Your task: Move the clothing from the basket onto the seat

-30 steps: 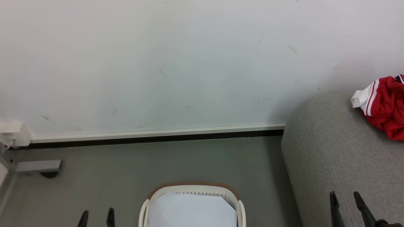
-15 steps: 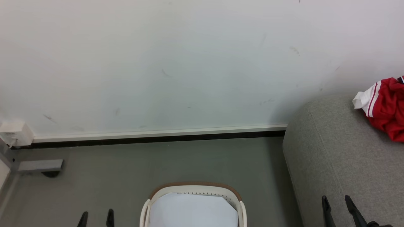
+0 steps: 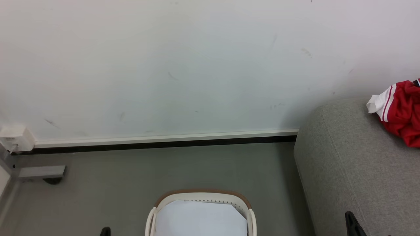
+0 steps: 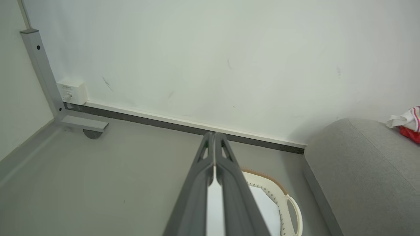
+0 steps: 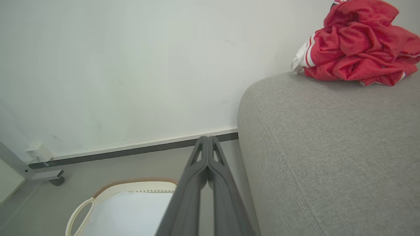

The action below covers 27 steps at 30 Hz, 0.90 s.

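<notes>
Red clothing (image 3: 402,114) (image 5: 357,55) (image 4: 408,126) with white striped trim lies crumpled on the grey seat (image 3: 357,164) (image 5: 328,157) (image 4: 367,170) at the right, by the wall. The cream basket (image 3: 200,213) (image 5: 98,209) (image 4: 279,203) with a brown rim stands on the floor at bottom centre; inside it I see a flat pale sheet (image 3: 200,218). My left gripper (image 3: 105,231) (image 4: 214,137) is shut and empty, left of the basket. My right gripper (image 3: 352,223) (image 5: 206,141) is shut and empty, above the seat's front.
A white wall with a dark skirting strip (image 3: 157,144) runs behind the grey floor. A grey metal frame foot with a caster (image 3: 42,173) (image 4: 87,126) and a white wall socket box (image 3: 14,137) (image 4: 71,92) are at the far left.
Both grippers have shut, from open fingers to fingers pressed together. Both have dropped lower in the head view, so only their tips show at the bottom edge.
</notes>
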Available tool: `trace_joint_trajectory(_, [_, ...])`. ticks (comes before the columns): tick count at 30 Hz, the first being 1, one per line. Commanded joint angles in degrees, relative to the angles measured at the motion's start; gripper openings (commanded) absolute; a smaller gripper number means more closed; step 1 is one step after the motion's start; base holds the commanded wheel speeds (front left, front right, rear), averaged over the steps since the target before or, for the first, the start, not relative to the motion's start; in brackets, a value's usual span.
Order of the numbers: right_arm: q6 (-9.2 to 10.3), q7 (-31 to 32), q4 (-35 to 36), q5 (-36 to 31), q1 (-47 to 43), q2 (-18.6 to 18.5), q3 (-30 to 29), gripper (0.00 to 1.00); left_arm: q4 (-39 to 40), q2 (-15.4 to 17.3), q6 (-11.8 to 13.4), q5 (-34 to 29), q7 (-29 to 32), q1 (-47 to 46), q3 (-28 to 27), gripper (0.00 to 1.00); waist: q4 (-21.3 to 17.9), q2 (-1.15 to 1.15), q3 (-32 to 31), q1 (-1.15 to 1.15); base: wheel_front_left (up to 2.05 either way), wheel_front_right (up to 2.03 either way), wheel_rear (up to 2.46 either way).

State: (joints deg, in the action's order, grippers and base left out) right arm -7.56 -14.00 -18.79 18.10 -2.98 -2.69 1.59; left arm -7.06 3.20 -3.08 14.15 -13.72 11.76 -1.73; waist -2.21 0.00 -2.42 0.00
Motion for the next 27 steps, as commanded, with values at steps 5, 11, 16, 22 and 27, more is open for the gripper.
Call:
trace_joint_trajectory(5, [0.01,1.8,1.2,7.0,1.6,-0.2,-0.9,0.0,0.2,0.3,-0.6,7.4,1.7,-2.5,-0.8,0.0,0.1,0.0,0.1,0.0,0.0,0.0,0.0])
trace_joint_trajectory(11, [0.02,3.4,1.6,12.8,2.3,-0.2,-1.5,0.0,-0.3,0.3,-0.9,13.6,3.3,-3.8,-1.0,0.0,0.2,0.0,0.3,0.0,0.0,0.0,0.0])
trace_joint_trajectory(16, [0.02,4.7,1.9,17.3,2.8,-0.2,-2.0,0.0,-0.8,0.3,-1.2,18.3,4.5,-4.9,-1.3,0.0,0.3,0.0,0.4,0.0,0.0,0.0,0.0])
trace_joint_trajectory(22, [0.03,6.1,2.1,22.4,3.4,-0.2,-2.6,0.0,-1.3,0.2,-1.5,23.7,5.9,-6.1,-1.6,0.0,0.4,0.0,0.5,0.0,0.0,0.0,0.0])
trace_joint_trajectory(27, [0.03,7.2,2.4,26.4,4.0,-0.2,-3.0,0.0,-1.7,0.2,-1.7,27.9,7.0,-7.0,-1.8,0.0,0.5,0.0,0.6,0.0,0.0,0.0,0.0])
